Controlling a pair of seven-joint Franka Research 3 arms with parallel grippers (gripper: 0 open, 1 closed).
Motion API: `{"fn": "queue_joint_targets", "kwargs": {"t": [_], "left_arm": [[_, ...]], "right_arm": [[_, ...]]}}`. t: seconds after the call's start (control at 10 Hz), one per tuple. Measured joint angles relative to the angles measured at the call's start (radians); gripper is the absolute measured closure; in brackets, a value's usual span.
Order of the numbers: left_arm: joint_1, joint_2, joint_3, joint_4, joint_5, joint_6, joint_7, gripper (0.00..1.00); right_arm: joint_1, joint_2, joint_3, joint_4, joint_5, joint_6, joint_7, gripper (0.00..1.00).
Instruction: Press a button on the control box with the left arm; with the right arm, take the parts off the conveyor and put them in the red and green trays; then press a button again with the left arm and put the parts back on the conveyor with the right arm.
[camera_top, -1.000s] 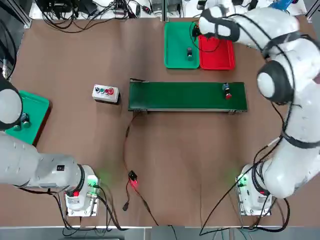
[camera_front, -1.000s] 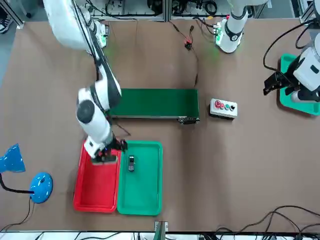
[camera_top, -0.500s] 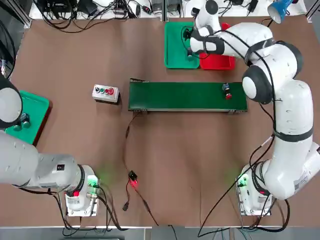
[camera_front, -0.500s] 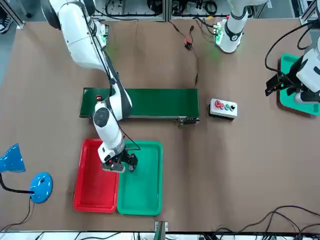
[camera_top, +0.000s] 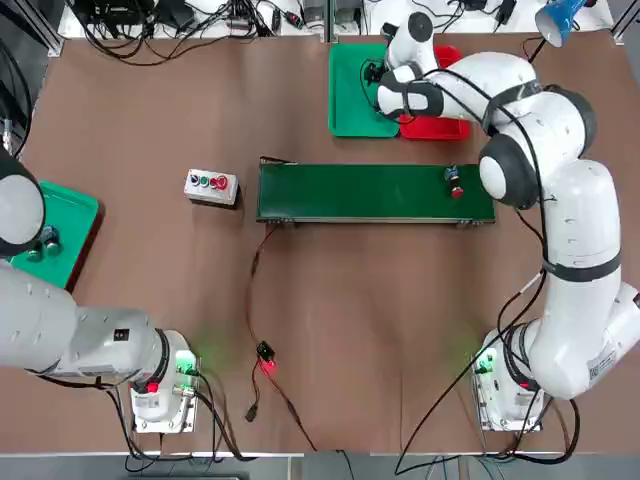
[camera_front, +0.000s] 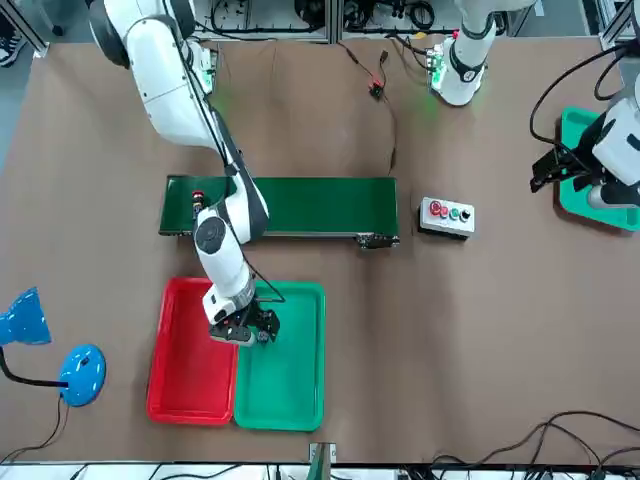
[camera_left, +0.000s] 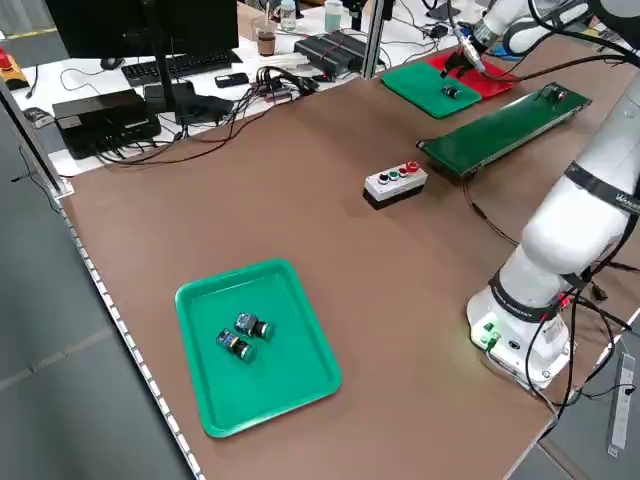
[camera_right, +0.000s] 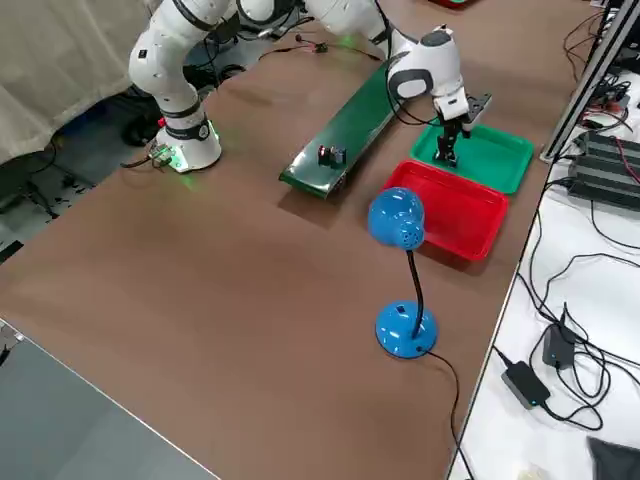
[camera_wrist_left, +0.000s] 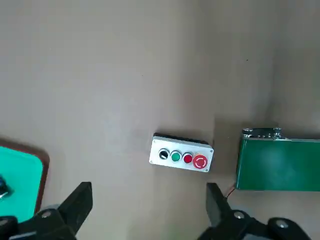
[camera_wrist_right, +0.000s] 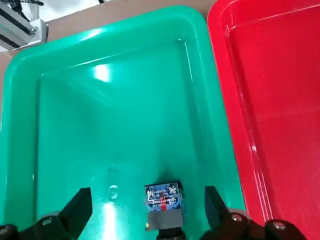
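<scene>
Left gripper (camera_wrist_left: 145, 220) is parked with fingers spread wide, control box (camera_wrist_left: 181, 157) seen ahead of it, well apart, no button being pressed. One part (camera_top: 454, 183) is left on the conveyor (camera_top: 375, 192) at its right end. Farther out, right gripper (camera_wrist_right: 159, 220) is poised low over the green tray (camera_wrist_right: 60, 125), fingers spread either side of a part (camera_wrist_right: 162, 201), not pinched. Red tray (camera_wrist_right: 280, 100) is seen empty. Judged: return phase just starting, or placement just done — cannot be told.

Bright, even overhead light across the brown table (camera_top: 150, 110), soft short shadows only. White glare patches on the green tray (camera_wrist_right: 102, 72) (wet-looking shine) and along the red tray (camera_wrist_right: 280, 100). Sharp everywhere, no blur.
</scene>
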Motion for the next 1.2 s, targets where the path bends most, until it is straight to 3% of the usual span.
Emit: {"fn": "queue_joint_targets", "kwargs": {"t": [0.7,0.9,1.0,1.1,1.2], "left_arm": [[0.000,0.004,0.000,0.000,0.000,0.000,0.000,0.00],[0.000,0.004,-0.001,0.000,0.000,0.000,0.000,0.00],[-0.001,0.004,-0.003,0.000,0.000,0.000,0.000,0.00],[-0.001,0.004,-0.006,0.001,0.000,0.000,0.000,0.00],[-0.001,0.004,-0.006,0.001,0.000,-0.005,0.000,0.00]], "right_arm": [[0.018,0.057,0.001,0.001,-0.007,0.046,-0.001,0.10],[0.019,0.062,0.001,0.001,-0.009,0.047,-0.001,0.32],[0.019,0.062,0.001,0.002,-0.009,0.047,-0.001,0.37],[0.019,0.062,0.000,0.004,-0.009,0.047,-0.001,0.56],[0.019,0.062,0.000,0.006,-0.009,0.046,-0.001,0.56]]}}
